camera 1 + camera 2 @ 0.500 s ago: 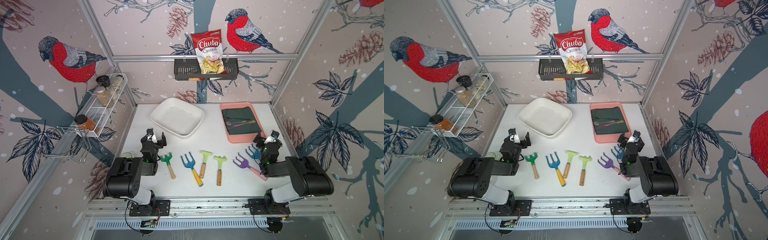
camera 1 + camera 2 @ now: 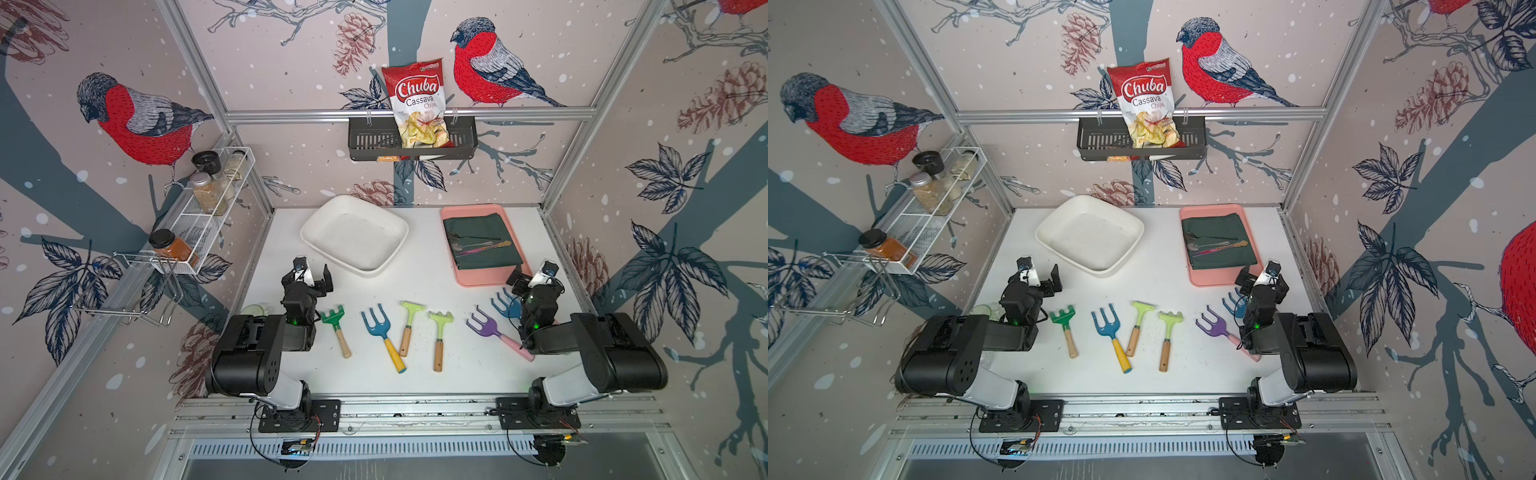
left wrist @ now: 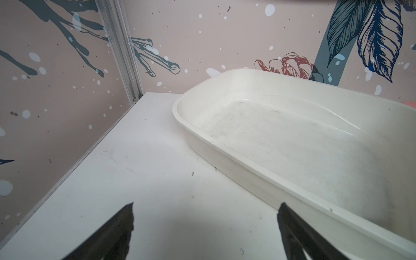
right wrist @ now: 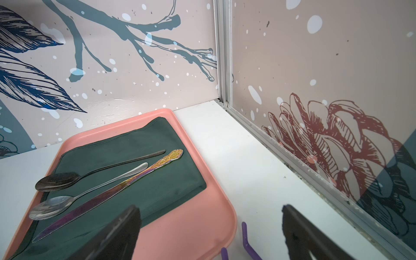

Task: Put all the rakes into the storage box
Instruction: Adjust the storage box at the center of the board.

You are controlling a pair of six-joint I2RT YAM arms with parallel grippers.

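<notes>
The green rake (image 2: 338, 334) was laid near-to-far, head far, just right of the left gripper (image 2: 309, 277), held spread and empty, the storage box (image 2: 365, 272) lying farther back.

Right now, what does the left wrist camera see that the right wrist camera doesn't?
Only the left wrist view shows the shallow white plastic tub, with nothing in it. Only the right wrist view shows the flat pink tray, its dark green cloth carrying a black spoon, a silver spoon and a rainbow-tinted knife, plus purple plastic fork tines. Both show the white tabletop, patterned walls and one open gripper each: the left gripper, the right gripper.
</notes>
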